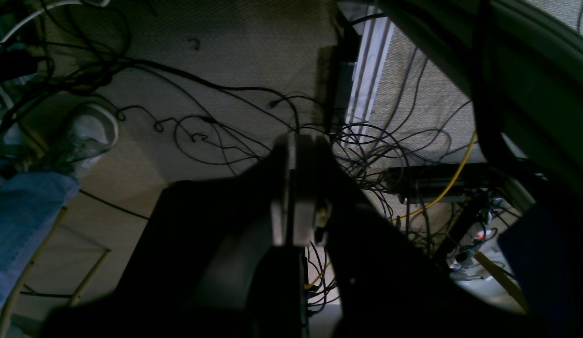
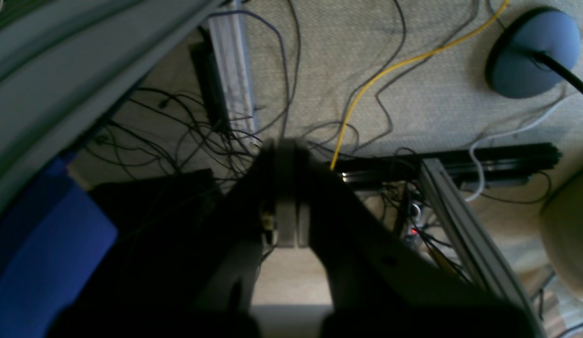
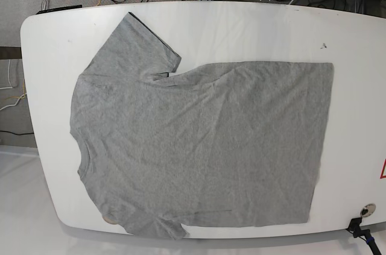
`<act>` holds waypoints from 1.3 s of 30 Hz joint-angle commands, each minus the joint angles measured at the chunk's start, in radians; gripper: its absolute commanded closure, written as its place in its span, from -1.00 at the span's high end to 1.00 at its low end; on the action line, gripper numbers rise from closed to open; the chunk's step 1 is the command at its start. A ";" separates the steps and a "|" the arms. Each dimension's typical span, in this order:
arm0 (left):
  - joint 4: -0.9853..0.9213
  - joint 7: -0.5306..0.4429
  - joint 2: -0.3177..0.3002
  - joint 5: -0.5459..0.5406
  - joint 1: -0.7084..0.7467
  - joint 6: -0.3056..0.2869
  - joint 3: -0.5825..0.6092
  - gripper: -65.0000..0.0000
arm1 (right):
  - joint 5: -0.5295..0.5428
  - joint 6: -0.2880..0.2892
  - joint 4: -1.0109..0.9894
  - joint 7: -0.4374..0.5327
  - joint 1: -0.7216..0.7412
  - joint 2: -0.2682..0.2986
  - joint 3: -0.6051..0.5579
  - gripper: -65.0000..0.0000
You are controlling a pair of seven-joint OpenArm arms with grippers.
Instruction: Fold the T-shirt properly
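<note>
The left gripper point(image 1: 295, 188) sits in the middle of the left wrist view with its two pale pads pressed flat together, clenched on nothing. Behind it there is carpet with many tangled black cables point(image 1: 235, 122) and one yellow cable point(image 1: 453, 180) at the right; a leg in blue jeans point(image 1: 19, 220) and a pale shoe point(image 1: 87, 136) show at the left edge.

The right gripper point(image 2: 286, 197) is also clenched and empty in the centre of the right wrist view (the pads meet with no gap). Past it lie a yellow cable point(image 2: 390, 70), an aluminium frame rail point(image 2: 465, 230) and, upper right, a round dark base point(image 2: 533, 51).

In the base view both grippers show small at the top edge, beyond the table. The T-shirt point(image 3: 205, 146) lies spread flat on the white table point(image 3: 253, 26), filling most of the frame, its neck at the left, one sleeve pointing to the upper left and the hem along the right side.
</note>
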 commanded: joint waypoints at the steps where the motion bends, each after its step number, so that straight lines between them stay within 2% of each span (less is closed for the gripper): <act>1: 0.025 0.003 -0.002 0.002 0.002 0.008 0.005 -1.00 | -0.001 0.009 0.018 0.000 0.003 -0.005 -0.004 -1.00; 39: 0.014 -0.003 -0.009 0.007 -0.001 0.013 0.003 -1.00 | 0.008 0.020 0.031 -0.044 0.000 -0.002 -0.003 -1.00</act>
